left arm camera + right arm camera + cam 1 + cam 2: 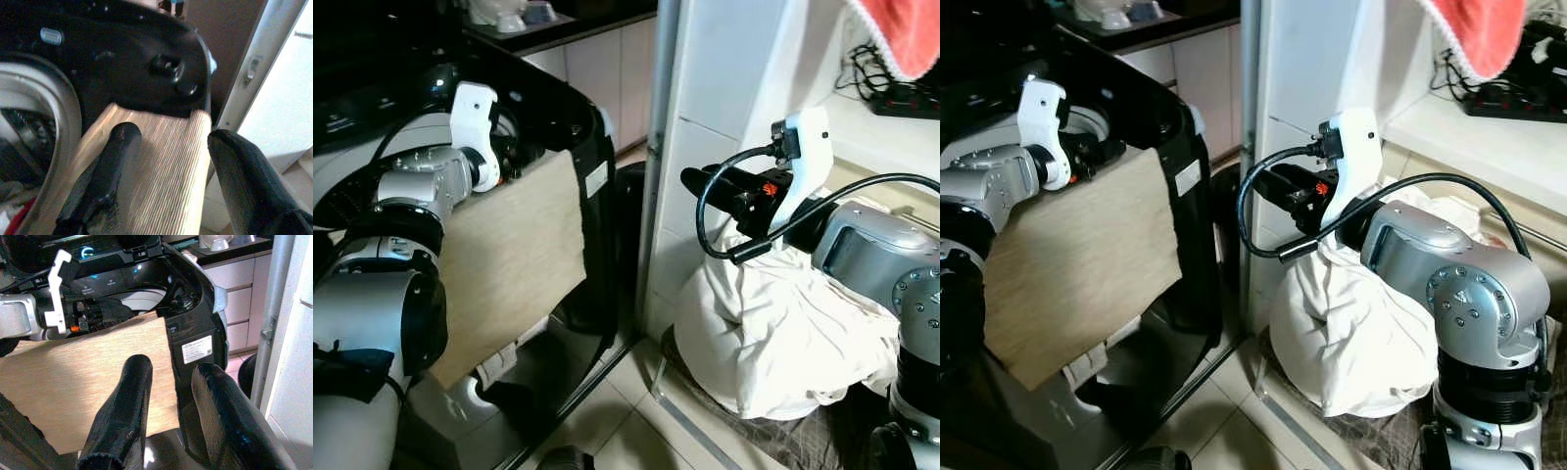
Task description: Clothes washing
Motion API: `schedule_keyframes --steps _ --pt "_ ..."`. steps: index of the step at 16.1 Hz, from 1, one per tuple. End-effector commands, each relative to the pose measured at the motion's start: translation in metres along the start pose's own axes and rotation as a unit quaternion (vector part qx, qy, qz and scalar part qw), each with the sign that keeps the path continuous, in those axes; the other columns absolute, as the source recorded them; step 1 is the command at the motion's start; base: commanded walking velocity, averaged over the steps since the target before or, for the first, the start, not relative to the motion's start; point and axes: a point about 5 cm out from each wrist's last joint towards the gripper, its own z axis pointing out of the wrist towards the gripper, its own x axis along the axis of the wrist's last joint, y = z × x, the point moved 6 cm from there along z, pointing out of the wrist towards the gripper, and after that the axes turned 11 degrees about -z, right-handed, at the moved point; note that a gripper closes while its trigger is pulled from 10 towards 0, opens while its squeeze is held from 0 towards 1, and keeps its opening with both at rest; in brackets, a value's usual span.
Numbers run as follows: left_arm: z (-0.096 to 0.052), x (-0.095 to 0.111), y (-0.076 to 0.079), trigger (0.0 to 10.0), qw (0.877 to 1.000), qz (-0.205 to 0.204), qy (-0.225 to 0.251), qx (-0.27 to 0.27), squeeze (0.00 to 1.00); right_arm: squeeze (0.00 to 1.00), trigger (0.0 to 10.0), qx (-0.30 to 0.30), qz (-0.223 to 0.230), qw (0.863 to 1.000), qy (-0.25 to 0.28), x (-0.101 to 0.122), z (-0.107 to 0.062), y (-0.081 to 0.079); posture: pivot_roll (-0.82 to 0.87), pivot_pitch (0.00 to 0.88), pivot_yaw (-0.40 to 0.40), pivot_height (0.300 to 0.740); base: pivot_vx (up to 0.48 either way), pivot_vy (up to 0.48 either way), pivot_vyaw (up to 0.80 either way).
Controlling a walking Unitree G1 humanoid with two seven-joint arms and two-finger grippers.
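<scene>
Left gripper (166, 161): raised at the washer's open top, fingers spread wide. One finger (115, 161) lies on the cloth's upper edge; the other finger (244, 181) stands off past the cloth's corner. Not closed on anything.

Cloth (509, 264): beige, ribbed, flat sheet. Top edge sits under and just ahead of the left gripper, draped over the washer rim; the rest hangs down the washer's front, below the left wrist.

Washer (578, 108): black top-loader, lid up. Drum opening (44, 122) lies just beside the left gripper, on the far side of the cloth's edge. Something dark and a red scrap show inside the drum; too dim to identify.

Right gripper (700, 181): held out level, well apart from the cloth, pointing toward the washer. Fingers (122, 416) parted with a clear gap, nothing between them.

White bundle (773, 333): heap of white laundry directly below the right gripper and forearm, resting on a dark cloth-covered seat. Whether the forearm touches it cannot be told.

Wall post (656, 147): pale upright between the washer and the right gripper.

Red towel (901, 34): hangs above the right arm.
</scene>
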Motion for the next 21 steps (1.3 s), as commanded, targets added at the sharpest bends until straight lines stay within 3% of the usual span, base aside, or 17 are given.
schedule_keyframes --steps 1,3,5,6,8,9,10,11,12,13,14,15,17,18,19,20,21 --pt "0.007 -0.028 0.019 10.0 0.996 0.045 -0.059 -0.039 0.00 0.00 10.0 -0.006 0.000 1.000 -0.004 -0.001 -0.001 0.001 -0.01 0.000 0.035 0.740 0.000 0.000 0.00" --pt "0.009 -0.046 0.022 10.0 0.993 0.071 -0.078 -0.045 0.00 0.00 10.0 -0.006 -0.006 1.000 -0.007 -0.002 -0.001 0.000 -0.01 0.000 0.041 0.740 0.000 0.000 0.00" --pt "0.008 -0.037 0.008 10.0 0.999 0.020 -0.026 0.011 0.00 0.00 10.0 -0.028 -0.018 0.999 0.001 0.001 -0.001 0.007 -0.01 0.000 0.044 0.740 0.000 0.000 0.00" --pt "0.002 -0.027 -0.013 10.0 0.996 0.038 0.012 0.077 0.00 0.00 10.0 -0.058 -0.027 0.998 0.001 0.001 -0.002 0.018 -0.02 0.000 0.036 0.740 0.000 0.000 0.00" --pt "-0.022 0.024 -0.043 10.0 0.968 0.134 0.114 0.179 0.06 0.00 10.0 -0.088 -0.017 0.996 0.000 0.000 -0.003 0.031 -0.01 0.000 0.033 0.740 0.000 0.000 0.00" --pt "-0.030 0.054 -0.037 10.0 0.959 0.147 0.172 0.171 1.00 0.00 10.0 -0.089 -0.019 0.996 0.000 0.001 -0.003 0.032 -0.01 0.000 0.031 0.740 0.000 0.000 0.00" --pt "-0.027 0.066 -0.018 10.0 0.966 0.116 0.202 0.111 1.00 0.00 10.0 -0.089 -0.021 0.996 0.002 0.002 -0.003 0.033 -0.01 0.000 0.031 0.740 0.000 0.000 0.00" --pt "-0.026 0.082 0.031 10.0 0.963 0.037 0.262 -0.047 0.70 0.00 10.0 -0.094 -0.024 0.995 0.009 0.004 -0.003 0.036 -0.01 0.000 0.030 0.740 0.000 0.000 0.00" --pt "-0.026 0.081 0.044 10.0 0.960 0.027 0.269 -0.076 0.00 0.00 10.0 -0.098 -0.025 0.995 0.010 0.004 -0.003 0.037 -0.01 0.000 0.031 0.740 0.000 0.000 0.00" --pt "-0.024 0.074 0.073 10.0 0.952 0.023 0.278 -0.128 0.00 0.00 10.0 -0.107 -0.030 0.994 0.014 0.004 -0.004 0.040 -0.01 0.000 0.031 0.740 0.000 0.000 0.00" --pt "-0.024 0.072 0.078 10.0 0.950 0.014 0.280 -0.136 0.00 0.00 10.0 -0.110 -0.032 0.993 0.019 0.004 -0.004 0.040 -0.02 0.000 0.031 0.740 0.000 0.000 0.00" --pt "-0.019 0.058 0.107 10.0 0.945 -0.032 0.269 -0.183 0.00 0.00 10.0 -0.140 -0.053 0.989 0.002 -0.006 -0.005 0.049 -0.02 0.000 0.031 0.740 0.000 0.000 0.00" --pt "-0.011 0.036 0.118 10.0 0.953 -0.027 0.247 -0.172 0.00 0.00 10.0 -0.185 -0.072 0.980 -0.026 -0.024 -0.008 0.062 -0.03 0.000 0.033 0.740 0.000 0.000 0.00" --pt "-0.006 0.024 0.118 10.0 0.960 -0.029 0.235 -0.152 0.89 0.00 10.0 -0.199 -0.062 0.978 -0.031 -0.034 -0.010 0.067 -0.03 0.000 0.034 0.740 0.000 0.000 0.00" --pt "-0.006 0.019 0.116 10.0 0.962 -0.042 0.233 -0.140 1.00 0.00 10.0 -0.207 -0.055 0.976 -0.035 -0.042 -0.012 0.072 -0.03 0.000 0.033 0.740 0.000 0.000 0.00" --pt "-0.006 0.013 0.118 10.0 0.963 -0.046 0.230 -0.135 1.00 0.69 10.0 -0.227 -0.049 0.972 -0.040 -0.051 -0.017 0.079 -0.03 0.000 0.031 0.740 0.000 0.000 0.00" --pt "-0.005 0.007 0.119 10.0 0.965 -0.047 0.222 -0.133 1.00 0.77 10.0 -0.241 -0.043 0.969 -0.042 -0.056 -0.019 0.084 -0.03 0.000 0.030 0.740 0.000 0.000 0.00"
